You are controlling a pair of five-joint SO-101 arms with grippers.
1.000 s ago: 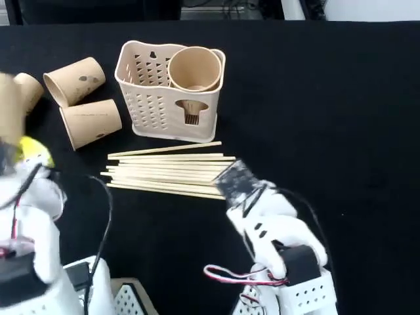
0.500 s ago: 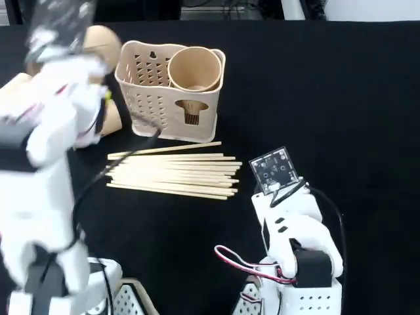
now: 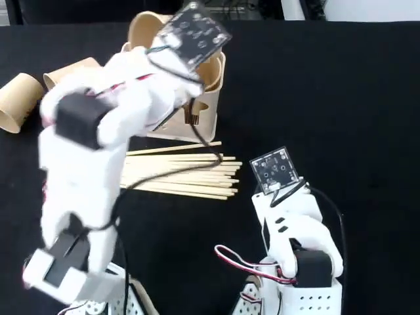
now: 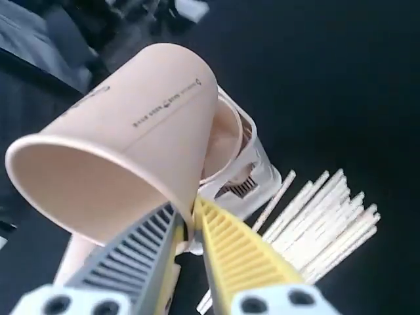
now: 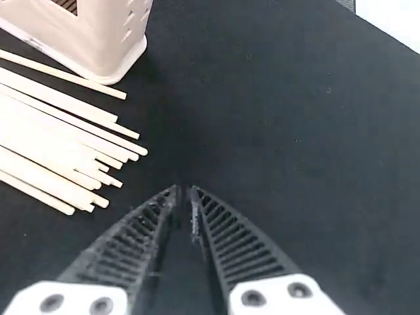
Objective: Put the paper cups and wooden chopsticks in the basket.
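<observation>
My left gripper (image 4: 187, 216) is shut on the rim of a tan paper cup (image 4: 125, 144), which hangs tilted just above the cream basket (image 4: 257, 172). From above, this cup (image 3: 146, 29) sits over the basket's far left corner, and the left arm covers most of the basket (image 3: 197, 125). Inside the basket stands another cup (image 3: 213, 72). Three more cups (image 3: 20, 98) (image 3: 72, 69) lie on their sides at the left. The wooden chopsticks (image 3: 190, 174) lie in a bundle in front of the basket. My right gripper (image 5: 184, 193) is shut and empty, just right of the chopstick (image 5: 59, 144) tips.
A black cloth (image 3: 341, 98) covers the table, with bare room to the right of the basket. The right arm (image 3: 292, 223) is folded back near the front edge. Both arm bases stand at the front.
The left arm has swung from the far left up over the basket, carrying a cup. The right arm drew back from the chopsticks a second ago and has since stayed still.
</observation>
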